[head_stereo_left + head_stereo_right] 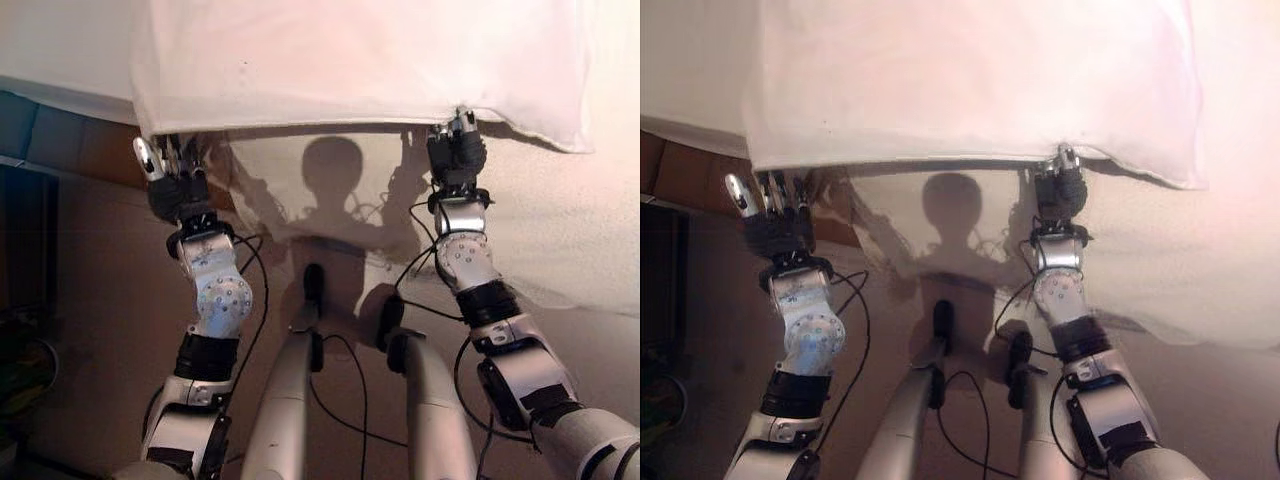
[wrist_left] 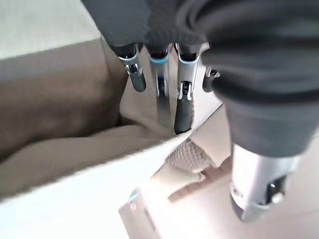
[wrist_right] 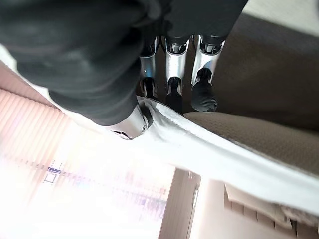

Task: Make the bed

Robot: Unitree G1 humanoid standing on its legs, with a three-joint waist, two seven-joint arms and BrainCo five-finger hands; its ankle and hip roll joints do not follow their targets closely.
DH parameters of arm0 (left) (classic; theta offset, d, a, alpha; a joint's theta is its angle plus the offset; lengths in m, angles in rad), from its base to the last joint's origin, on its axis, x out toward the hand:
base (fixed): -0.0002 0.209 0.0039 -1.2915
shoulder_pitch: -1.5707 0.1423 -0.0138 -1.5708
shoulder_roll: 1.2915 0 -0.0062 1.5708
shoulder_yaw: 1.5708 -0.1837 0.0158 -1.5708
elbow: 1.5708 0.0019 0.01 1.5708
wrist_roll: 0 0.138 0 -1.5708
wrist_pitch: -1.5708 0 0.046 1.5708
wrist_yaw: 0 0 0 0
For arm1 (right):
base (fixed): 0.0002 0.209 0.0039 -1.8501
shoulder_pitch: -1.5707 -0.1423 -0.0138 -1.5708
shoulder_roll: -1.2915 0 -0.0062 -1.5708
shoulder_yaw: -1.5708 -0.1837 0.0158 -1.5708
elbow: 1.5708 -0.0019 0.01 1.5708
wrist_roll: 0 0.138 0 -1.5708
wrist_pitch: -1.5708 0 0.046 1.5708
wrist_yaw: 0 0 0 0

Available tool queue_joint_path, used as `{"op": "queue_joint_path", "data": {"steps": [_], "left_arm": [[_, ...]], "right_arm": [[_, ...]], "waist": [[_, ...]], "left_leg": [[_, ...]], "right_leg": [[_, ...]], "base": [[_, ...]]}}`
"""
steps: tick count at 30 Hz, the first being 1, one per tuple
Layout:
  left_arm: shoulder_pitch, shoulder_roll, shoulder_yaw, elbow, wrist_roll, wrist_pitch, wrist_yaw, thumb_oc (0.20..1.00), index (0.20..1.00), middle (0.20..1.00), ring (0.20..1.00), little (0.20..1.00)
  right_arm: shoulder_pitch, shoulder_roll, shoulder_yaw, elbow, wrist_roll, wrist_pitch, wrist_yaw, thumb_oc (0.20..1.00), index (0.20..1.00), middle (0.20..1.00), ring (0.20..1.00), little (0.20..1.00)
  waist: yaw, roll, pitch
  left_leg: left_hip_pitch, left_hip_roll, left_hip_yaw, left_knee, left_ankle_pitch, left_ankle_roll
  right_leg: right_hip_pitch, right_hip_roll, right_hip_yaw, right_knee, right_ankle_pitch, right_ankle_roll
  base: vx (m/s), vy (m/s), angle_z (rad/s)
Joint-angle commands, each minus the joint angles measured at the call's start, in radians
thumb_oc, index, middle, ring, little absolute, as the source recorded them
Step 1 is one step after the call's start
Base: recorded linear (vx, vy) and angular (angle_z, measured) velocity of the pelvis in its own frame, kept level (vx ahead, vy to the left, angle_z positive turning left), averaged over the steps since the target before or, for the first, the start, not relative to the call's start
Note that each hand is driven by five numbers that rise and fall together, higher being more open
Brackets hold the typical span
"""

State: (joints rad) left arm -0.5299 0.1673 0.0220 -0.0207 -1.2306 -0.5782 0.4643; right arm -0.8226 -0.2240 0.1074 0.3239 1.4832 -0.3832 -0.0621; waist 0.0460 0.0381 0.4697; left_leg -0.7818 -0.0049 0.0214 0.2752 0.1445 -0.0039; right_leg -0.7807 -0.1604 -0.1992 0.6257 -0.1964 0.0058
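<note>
A large white sheet [image 1: 360,60] hangs lifted across the top of the view, its lower edge stretched level. My right hand [image 1: 457,155] is shut on that edge near the right corner; in the right wrist view the thumb [image 3: 130,122] pinches the white sheet [image 3: 214,159] against the fingers. My left hand [image 1: 175,190] is raised just under the sheet's left corner with its fingers [image 1: 775,195] straight and spread. In the left wrist view the fingertips [image 2: 182,117] touch the cloth's edge [image 2: 75,199] while the thumb stands apart from it. The beige bed [image 1: 570,230] lies below and to the right.
The bed's cream side drape [image 1: 330,210] hangs in front of me between both arms. A dark piece of furniture [image 1: 25,260] stands at the far left beside brown and blue panels [image 1: 60,140]. Brown floor [image 1: 100,330] stretches under my left arm.
</note>
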Motion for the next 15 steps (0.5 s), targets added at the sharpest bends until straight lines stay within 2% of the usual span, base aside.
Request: {"op": "queue_joint_path", "data": {"steps": [1,8,12,14,15], "left_arm": [[0.062,-0.002,0.135,-0.019,0.041,-0.076,-0.024,1.000,1.000,1.000,1.000,1.000],[0.157,-0.036,0.075,0.001,-0.043,-0.013,-0.105,1.000,1.000,1.000,1.000,1.000],[0.237,-0.045,-0.072,0.039,-0.121,0.093,-0.195,1.000,1.000,1.000,1.000,1.000],[0.237,-0.044,-0.073,0.040,-0.123,0.093,-0.198,1.000,1.000,1.000,1.000,1.000],[0.265,-0.046,-0.134,0.054,-0.151,0.130,-0.223,1.000,1.000,1.000,1.000,1.000]], "right_arm": [[0.066,-0.025,-0.082,-0.158,-0.030,-0.098,0.086,0.200,0.200,0.200,0.200,0.200],[0.086,-0.025,-0.037,-0.307,-0.071,-0.102,0.115,0.200,0.200,0.200,0.200,0.200],[0.055,-0.037,0.038,-0.384,-0.086,-0.076,0.157,0.200,0.200,0.200,0.200,0.200],[0.056,-0.037,0.038,-0.384,-0.086,-0.076,0.157,0.200,0.200,0.200,0.200,0.200],[0.045,-0.039,0.063,-0.399,-0.085,-0.065,0.173,0.200,0.200,0.200,0.200,0.200]], "waist": [[0.001,0.014,-0.084],[-0.004,0.010,-0.075],[-0.016,0.004,-0.063],[-0.015,0.004,-0.063],[-0.020,0.003,-0.059]], "left_leg": [[0.042,-0.045,0.030,0.093,-0.189,0.039],[0.057,-0.041,0.036,0.082,-0.185,0.039],[0.067,-0.040,0.042,0.074,-0.174,0.038],[0.068,-0.040,0.042,0.073,-0.174,0.038],[0.069,-0.039,0.045,0.072,-0.171,0.039]], "right_leg": [[0.025,0.026,0.035,-0.199,0.167,0.089],[0.040,0.027,0.038,-0.207,0.171,0.088],[0.048,0.028,0.043,-0.218,0.184,0.086],[0.049,0.028,0.043,-0.218,0.184,0.086],[0.051,0.028,0.043,-0.221,0.187,0.085]], "base": [[0.00,0.000,0.00],[0.00,-0.003,0.00],[-0.02,-0.007,0.00],[0.00,0.000,0.00],[0.00,0.000,0.00]]}}
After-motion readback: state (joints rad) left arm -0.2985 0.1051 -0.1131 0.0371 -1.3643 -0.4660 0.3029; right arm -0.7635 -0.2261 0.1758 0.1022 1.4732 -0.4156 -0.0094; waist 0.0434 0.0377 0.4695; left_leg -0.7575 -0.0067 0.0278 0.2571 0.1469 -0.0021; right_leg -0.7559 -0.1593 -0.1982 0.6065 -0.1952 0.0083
